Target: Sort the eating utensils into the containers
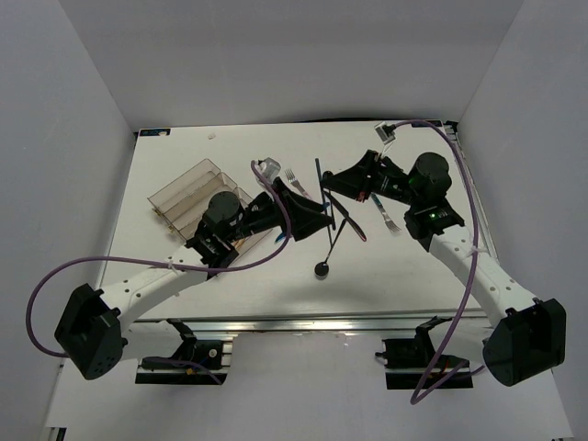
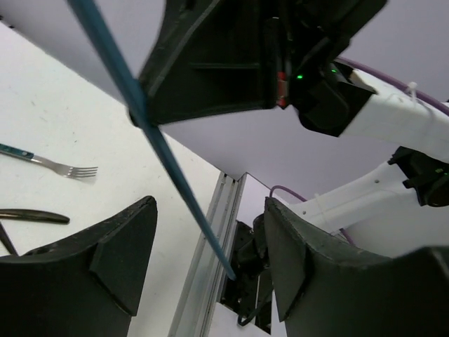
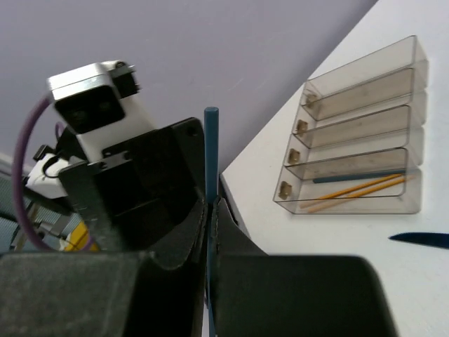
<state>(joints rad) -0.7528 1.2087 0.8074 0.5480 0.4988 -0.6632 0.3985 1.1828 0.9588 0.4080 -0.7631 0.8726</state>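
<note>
A thin blue stick (image 3: 210,137) is held at a slant above the table, with my right gripper (image 3: 212,210) shut on it. In the top view the blue stick (image 1: 319,175) extends from the right gripper (image 1: 331,190) at mid-table. My left gripper (image 2: 210,253) is open. The blue stick (image 2: 161,151) slants between its fingers (image 2: 119,256) and touches neither. The clear compartment tray (image 3: 414,74) holds two orange sticks (image 3: 358,188) and a blue stick (image 3: 351,177) in its nearest slot. A black spoon (image 1: 322,268) lies near the front.
The tray (image 1: 173,191) sits at the back left, partly under the left arm. A silver fork (image 1: 292,175) and another fork (image 1: 389,217) lie on the table. A fork (image 2: 52,164) and a dark handle (image 2: 35,216) show left of the left gripper. A blue knife tip (image 3: 421,240) lies near the tray.
</note>
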